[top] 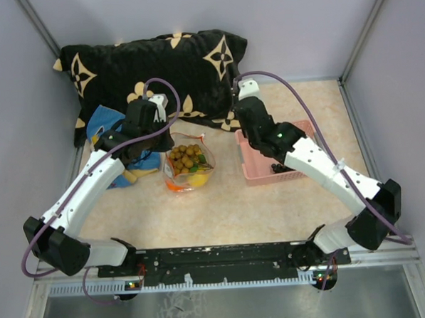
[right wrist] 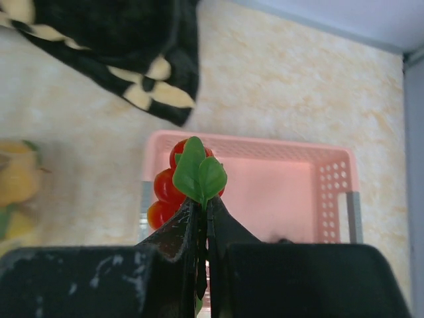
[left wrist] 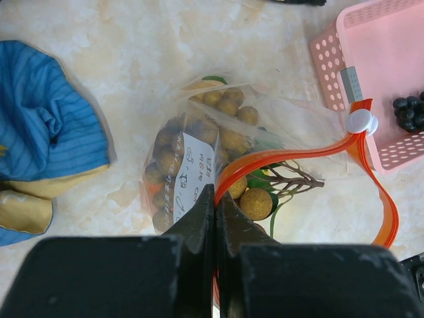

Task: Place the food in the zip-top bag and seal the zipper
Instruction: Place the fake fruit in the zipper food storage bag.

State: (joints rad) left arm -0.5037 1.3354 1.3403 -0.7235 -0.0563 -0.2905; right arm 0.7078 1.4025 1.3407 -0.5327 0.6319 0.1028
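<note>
My right gripper is shut on the red fruit leaf | my left gripper pinches the zipper | bag lies lower left of right gripper, top view

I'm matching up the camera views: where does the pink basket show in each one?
Top external: pink basket right of centre, partly under the right arm.
Left wrist: pink basket in the upper right corner, cut off by the frame.
Right wrist: pink basket at centre, behind the red toy tomatoes.
Shared landmark: black patterned cushion, beyond the basket in the top external and right wrist views.
</note>
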